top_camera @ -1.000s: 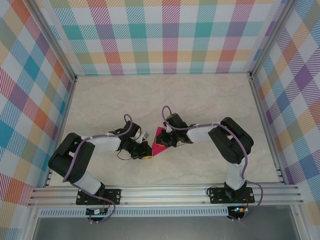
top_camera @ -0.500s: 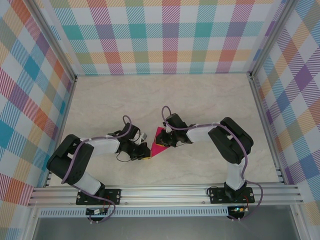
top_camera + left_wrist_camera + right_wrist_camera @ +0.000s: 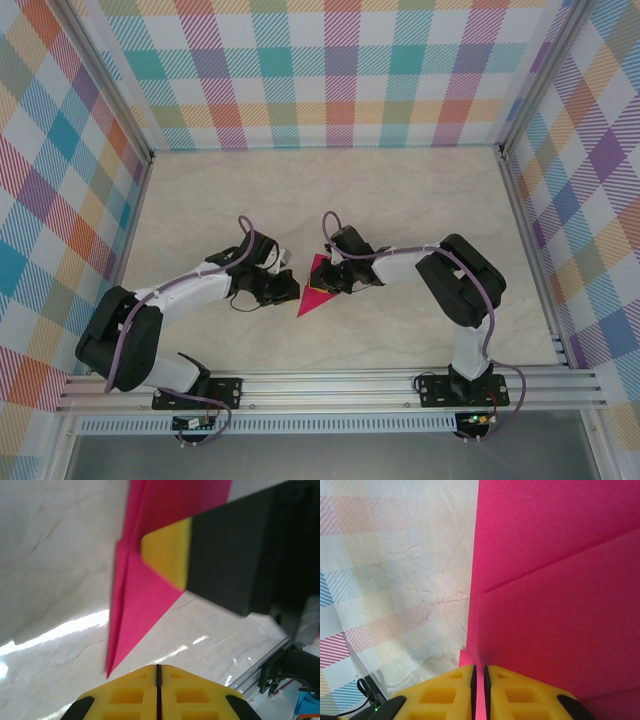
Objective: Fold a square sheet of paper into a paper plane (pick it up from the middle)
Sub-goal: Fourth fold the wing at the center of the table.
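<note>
L gripper (image 3: 158,692) backed off paper (image 3: 312,300), jaws pressed together (empty); R gripper (image 3: 479,687) slightly open over paper.

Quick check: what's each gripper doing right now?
Left gripper: closed, nothing between its fingers.
Right gripper: slightly open over the folded pink paper.

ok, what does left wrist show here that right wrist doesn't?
Left wrist, not right wrist: the pointed tip of the folded pink paper, a yellow-padded finger of the other arm on it, and the shut, empty left gripper. Right wrist, not left wrist: the right gripper slightly open over the paper, fold lines close up. Both: the paper and the marble table.
</note>
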You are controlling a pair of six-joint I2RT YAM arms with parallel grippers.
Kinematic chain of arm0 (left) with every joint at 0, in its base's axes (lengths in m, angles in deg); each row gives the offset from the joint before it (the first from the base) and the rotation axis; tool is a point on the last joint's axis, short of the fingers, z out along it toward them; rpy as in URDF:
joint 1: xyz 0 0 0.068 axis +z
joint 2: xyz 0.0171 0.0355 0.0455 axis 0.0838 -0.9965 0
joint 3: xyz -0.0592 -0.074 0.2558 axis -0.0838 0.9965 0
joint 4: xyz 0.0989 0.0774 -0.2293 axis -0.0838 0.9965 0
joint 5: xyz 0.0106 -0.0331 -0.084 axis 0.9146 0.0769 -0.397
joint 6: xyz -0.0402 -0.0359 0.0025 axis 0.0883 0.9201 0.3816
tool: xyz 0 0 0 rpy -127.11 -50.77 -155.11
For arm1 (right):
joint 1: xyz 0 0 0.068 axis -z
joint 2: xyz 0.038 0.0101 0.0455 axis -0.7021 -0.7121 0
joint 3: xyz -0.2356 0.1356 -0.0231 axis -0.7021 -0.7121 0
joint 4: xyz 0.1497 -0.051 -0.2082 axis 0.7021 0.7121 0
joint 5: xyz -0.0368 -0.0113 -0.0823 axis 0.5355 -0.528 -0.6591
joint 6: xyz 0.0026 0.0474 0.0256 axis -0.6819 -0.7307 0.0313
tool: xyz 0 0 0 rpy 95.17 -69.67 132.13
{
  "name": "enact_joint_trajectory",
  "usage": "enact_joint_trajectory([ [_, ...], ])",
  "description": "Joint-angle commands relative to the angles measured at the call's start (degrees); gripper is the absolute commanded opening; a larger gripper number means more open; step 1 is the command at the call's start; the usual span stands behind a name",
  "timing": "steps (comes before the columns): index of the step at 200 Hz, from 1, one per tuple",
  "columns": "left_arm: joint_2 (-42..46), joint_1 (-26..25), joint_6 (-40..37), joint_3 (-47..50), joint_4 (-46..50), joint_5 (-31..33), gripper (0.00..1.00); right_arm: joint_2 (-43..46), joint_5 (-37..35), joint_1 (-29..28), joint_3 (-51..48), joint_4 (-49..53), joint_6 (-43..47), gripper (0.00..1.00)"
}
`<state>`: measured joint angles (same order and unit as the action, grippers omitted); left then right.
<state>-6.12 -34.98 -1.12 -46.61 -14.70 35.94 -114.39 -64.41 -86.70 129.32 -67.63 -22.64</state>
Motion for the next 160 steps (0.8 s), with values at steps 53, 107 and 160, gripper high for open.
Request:
enact_joint_trajectory([
  [53, -14.14, 0.12, -2.94, -4.12, -5.26, -1.92, 0.04, 1.06, -4.95, 0.09, 3.60, 7.27, 0.21, 0.19],
  [107, -18.48, 0.13, -4.08, -3.36, -6.61, 0.95, 0.02, 10.84, -13.53, 0.63, 2.32, 17.06, 0.31, 0.26],
  [160, -14.17, 0.16, -3.73, -2.19, -10.62, -2.80, 0.07, 18.92, -17.08, 1.72, -8.04, 17.69, -5.04, 0.41],
])
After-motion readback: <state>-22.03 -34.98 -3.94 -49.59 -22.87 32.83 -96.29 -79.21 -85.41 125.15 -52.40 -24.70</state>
